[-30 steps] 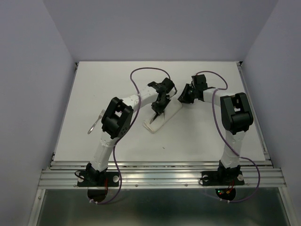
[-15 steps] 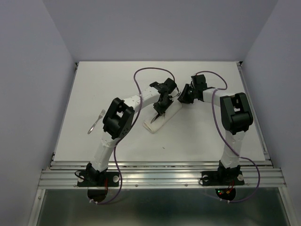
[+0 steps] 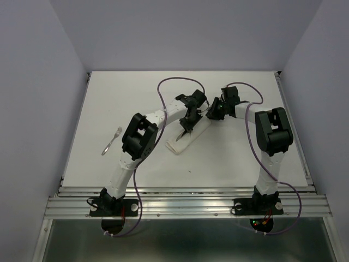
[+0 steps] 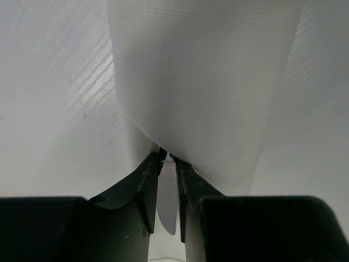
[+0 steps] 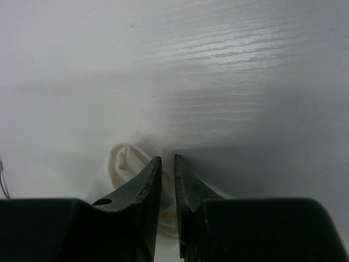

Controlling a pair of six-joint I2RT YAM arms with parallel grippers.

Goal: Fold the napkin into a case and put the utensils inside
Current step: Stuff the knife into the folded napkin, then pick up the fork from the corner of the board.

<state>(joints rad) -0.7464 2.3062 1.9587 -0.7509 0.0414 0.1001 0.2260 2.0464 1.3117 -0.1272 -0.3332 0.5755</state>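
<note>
White tabletop [image 3: 245,158], lilac walls [image 3: 32,82]; left fingers [image 4: 146,183] clamp a knife [image 4: 168,210], right fingers [image 5: 146,188] pinch the case [image 5: 126,162].

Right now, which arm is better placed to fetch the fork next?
Left. The fork lies on the left arm's side, near its elbow; the right jaws are closed on the case's far end, farther away. The left jaws first must release a slim utensil.

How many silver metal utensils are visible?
2: a silver fork on the table's left; a silver blade in the left gripper, at the white folded napkin. More may hide inside.
</note>
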